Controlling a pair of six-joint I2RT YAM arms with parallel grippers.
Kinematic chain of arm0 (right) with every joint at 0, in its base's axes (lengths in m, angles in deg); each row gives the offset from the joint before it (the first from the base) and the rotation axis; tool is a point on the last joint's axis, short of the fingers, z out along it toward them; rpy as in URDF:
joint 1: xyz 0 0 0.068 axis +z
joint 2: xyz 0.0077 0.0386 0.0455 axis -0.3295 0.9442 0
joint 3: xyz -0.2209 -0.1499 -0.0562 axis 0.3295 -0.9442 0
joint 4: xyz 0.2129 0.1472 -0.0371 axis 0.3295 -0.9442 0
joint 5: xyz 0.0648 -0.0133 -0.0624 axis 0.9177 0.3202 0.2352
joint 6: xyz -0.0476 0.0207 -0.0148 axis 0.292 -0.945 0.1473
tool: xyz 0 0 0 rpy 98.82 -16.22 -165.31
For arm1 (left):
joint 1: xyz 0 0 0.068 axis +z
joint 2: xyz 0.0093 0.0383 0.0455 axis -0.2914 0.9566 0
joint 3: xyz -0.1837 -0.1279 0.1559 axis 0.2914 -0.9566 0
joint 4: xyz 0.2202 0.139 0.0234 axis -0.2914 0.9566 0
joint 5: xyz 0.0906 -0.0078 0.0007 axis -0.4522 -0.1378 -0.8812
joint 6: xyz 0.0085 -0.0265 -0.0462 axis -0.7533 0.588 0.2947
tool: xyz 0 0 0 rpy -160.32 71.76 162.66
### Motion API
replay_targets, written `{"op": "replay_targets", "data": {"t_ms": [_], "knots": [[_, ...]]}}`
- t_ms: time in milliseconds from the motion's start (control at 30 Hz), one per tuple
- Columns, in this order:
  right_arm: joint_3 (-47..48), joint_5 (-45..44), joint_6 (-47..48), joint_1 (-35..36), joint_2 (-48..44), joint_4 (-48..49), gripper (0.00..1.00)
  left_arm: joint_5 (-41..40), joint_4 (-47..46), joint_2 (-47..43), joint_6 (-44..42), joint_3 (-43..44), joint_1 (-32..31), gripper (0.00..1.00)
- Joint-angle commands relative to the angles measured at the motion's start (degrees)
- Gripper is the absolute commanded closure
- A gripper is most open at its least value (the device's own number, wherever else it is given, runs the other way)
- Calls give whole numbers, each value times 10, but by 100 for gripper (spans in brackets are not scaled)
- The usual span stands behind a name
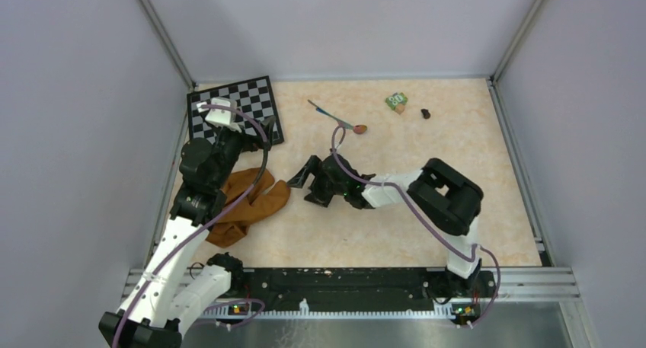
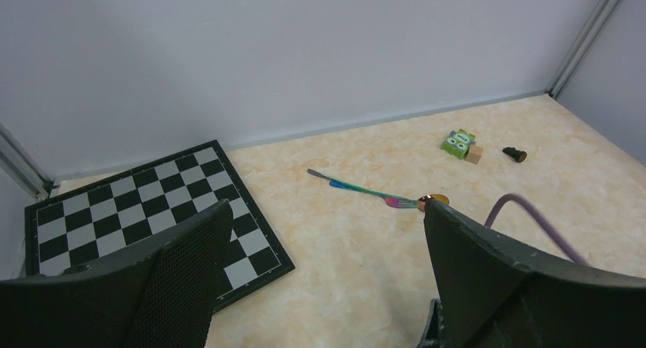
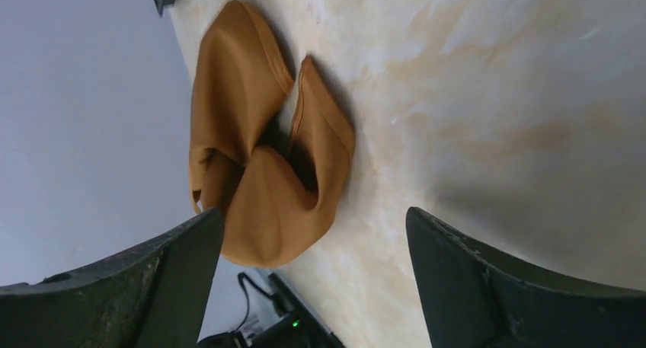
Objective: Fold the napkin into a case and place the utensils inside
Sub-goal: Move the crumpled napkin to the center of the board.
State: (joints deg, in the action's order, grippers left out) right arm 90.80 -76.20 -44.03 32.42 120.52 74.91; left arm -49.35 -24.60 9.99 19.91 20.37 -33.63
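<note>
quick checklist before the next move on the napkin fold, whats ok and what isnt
1. left gripper open and empty: ok
2. right gripper open and empty: ok
3. napkin lying flat, ready to fold: not ok, it is bunched in a crumpled heap
4. napkin free of the left arm: not ok, the arm hangs over its left part in the top view
5. utensils out of the folding area: ok, they lie apart from the napkin, farther back
6. utensils separate from each other: cannot tell, they lie in one line

Overhead wide; right wrist shares napkin (image 1: 263, 202)
</note>
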Motion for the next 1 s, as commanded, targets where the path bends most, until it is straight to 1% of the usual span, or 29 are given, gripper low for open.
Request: {"op": "replay_targets", "data": {"t_ms": [0, 67, 133, 167, 200, 233, 267, 300, 333, 400, 433, 500, 567, 633, 667, 733, 767, 833, 867, 900, 967], "knots": [[63, 15, -139, 57, 60, 52, 15, 9, -27, -9, 13, 9, -4, 1], [82, 14, -170, 74, 91, 61, 26, 12, -26, -10, 17, 9, -3, 1], [120, 13, -184, 83, 122, 42, 31, 13, -27, -12, 17, 9, -4, 1], [138, 12, -184, 84, 133, 33, 36, 11, -27, -14, 17, 8, -4, 1], [151, 12, -183, 85, 142, 22, 44, 9, -27, -14, 17, 8, -4, 1], [159, 15, -189, 84, 149, 21, 56, 8, -27, -15, 16, 7, -4, 1], [159, 21, -190, 82, 151, 27, 70, 6, -27, -15, 16, 7, -4, 1], [158, 27, -179, 78, 147, 30, 88, 5, -27, -15, 15, 6, -5, 1], [156, 30, -157, 72, 138, 21, 100, 4, -27, -14, 14, 6, -5, 1], [151, 26, -73, 61, 102, -31, 100, 3, -26, -14, 14, 8, -7, 1], [145, 22, -8, 53, 79, -61, 100, 3, -26, -15, 14, 7, -8, 1], [129, 23, 150, 31, 25, -122, 100, 3, -26, -16, 14, 7, -8, 1], [117, 89, 332, 6, -19, -172, 100, 2, -26, -16, 16, 7, -10, 1], [128, 123, 473, -15, -48, -301, 100, 5, -26, -13, 23, 7, -10, 1], [135, 136, 524, -26, -52, -375, 100, 8, -26, -9, 28, 8, -11, 1], [118, 190, 604, -51, -64, -479, 100, 12, -21, 2, 40, 12, -11, 1], [100, 197, 641, -61, -77, -501, 100, 8, -17, 9, 47, 14, -11, 1], [51, 179, 660, -94, -115, -504, 100, -12, 4, 36, 66, 25, -11, 1], [32, 160, 663, -109, -138, -505, 100, -34, 22, 55, 80, 35, -13, 1], [11, 139, 661, -125, -153, -504, 100, -57, 51, 74, 100, 49, -17, 1], [-13, 119, 656, -141, -188, -488, 100, -69, 146, 119, 153, 72, -18, 2]]}}
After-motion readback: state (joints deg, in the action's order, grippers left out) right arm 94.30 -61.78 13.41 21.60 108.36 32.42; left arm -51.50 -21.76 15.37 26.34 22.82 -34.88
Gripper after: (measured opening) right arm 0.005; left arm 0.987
